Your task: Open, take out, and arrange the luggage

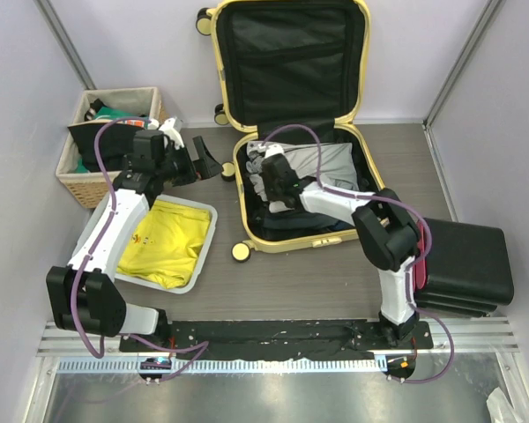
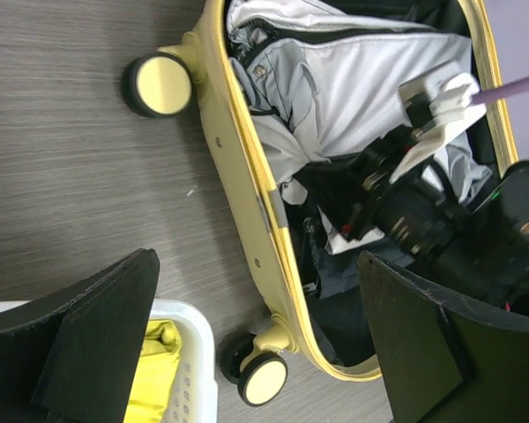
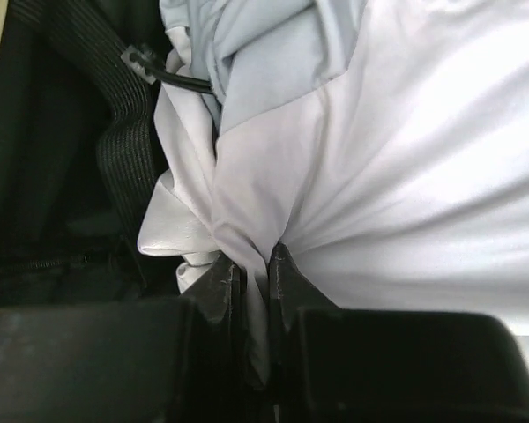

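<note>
**Right claw pinched on a fold of garment inside the open luggage**

The right claw (image 3: 256,257) is closed on a raised fold of the pale grey garment (image 3: 379,159), with the cloth squeezed between its two tips. The garment looks soft, light and limp. It should lift easily but will drape and trail, and a thin pinch of smooth fabric could slip, so a bunched fold like this one seems a better hold than a flat stretch. A black strap (image 3: 128,132) lies just beside it and might snag. Dark clothes sit under the garment in the lower half of the luggage (image 1: 219,79), which lies open on the table (image 1: 335,291) with its lid raised toward the back wall. The shell looks stiff and smooth.

The left claw (image 1: 203,159) hangs wide apart and empty between the luggage and the basket (image 1: 79,187), near a white tray (image 1: 208,231) holding a yellow cloth (image 1: 167,238).

Only the right wrist view shows the pinch; from above, the claw hides it. The left wrist view shows the wheels (image 2: 163,85) close up. The top view alone shows the basket and the black case (image 1: 467,260).
</note>
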